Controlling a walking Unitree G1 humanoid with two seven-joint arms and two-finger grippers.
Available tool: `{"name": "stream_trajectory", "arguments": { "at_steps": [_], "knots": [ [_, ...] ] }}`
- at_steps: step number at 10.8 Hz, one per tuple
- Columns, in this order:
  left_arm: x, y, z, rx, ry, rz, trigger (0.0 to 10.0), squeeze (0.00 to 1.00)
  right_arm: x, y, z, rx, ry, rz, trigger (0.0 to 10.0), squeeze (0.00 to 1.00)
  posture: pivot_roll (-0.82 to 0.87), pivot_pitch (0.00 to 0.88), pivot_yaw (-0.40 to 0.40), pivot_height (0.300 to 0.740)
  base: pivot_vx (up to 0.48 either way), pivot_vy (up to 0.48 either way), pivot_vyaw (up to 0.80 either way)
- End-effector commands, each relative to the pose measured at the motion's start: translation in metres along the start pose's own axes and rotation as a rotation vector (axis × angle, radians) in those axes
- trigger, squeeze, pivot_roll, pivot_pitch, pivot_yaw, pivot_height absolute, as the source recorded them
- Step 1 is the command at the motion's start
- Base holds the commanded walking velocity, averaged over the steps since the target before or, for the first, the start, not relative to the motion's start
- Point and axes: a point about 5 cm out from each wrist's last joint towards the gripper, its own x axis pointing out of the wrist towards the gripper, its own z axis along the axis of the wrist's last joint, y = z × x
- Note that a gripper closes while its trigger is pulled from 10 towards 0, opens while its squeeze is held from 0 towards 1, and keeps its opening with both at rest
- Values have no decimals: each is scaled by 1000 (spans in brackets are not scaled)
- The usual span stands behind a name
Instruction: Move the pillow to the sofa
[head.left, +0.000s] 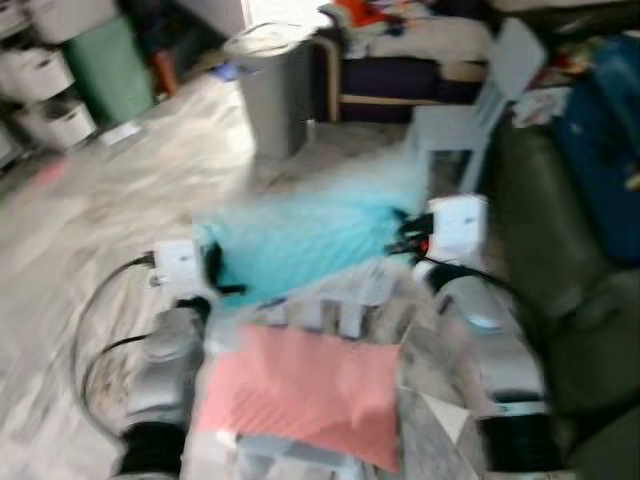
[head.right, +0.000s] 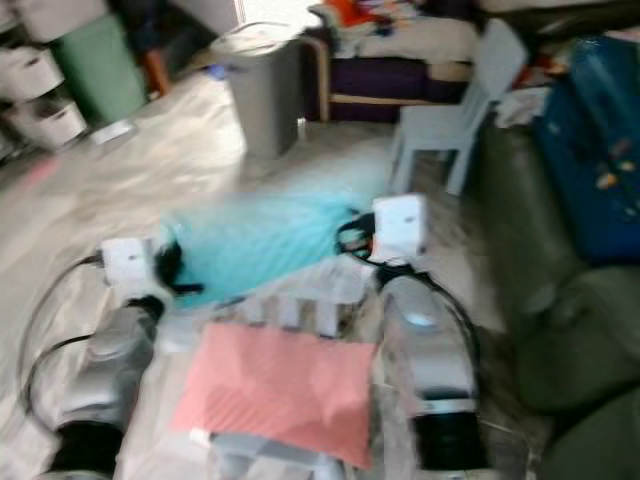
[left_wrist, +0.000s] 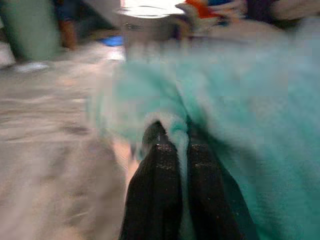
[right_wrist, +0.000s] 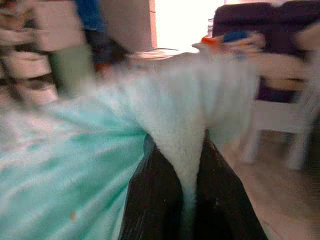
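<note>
Turquoise and fluffy, the pillow hung stretched between the robot's two arms, clear of the pale floor, as the head cameras blurred with motion. The left tool was clamped on a fold at one end, fabric pinched between its black fingers; the right tool gripped a tuft at the opposite end in the same way. Holding both ends appeared meant to keep the soft, floppy pillow spread and off the ground while it was carried. A dark green sofa stood to the robot's right, well within reach of a turn, so the carry looked partly done. A pink cloth lay just below the pillow on what may be a grey seat, though blur left that uncertain. A grey bin and a pale plastic chair stood beyond.
</note>
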Motion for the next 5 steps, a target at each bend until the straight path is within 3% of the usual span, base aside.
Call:
{"name": "stream_trajectory", "arguments": {
  "at_steps": [1, 5],
  "knots": [
    [0, -4, 1, 38, 6, -32, 10000, 0, -1, -3, 0, 19, 0, -22, 10000, 0, -31, 0, 56, 740, 0, 0, 0],
    [3, -4, 6, 104, 8, 44, 10000, 0, -4, -2, -2, 26, 15, -23, 10000, 0, -31, 0, 52, 740, 0, 0, 0]
  ]
}}
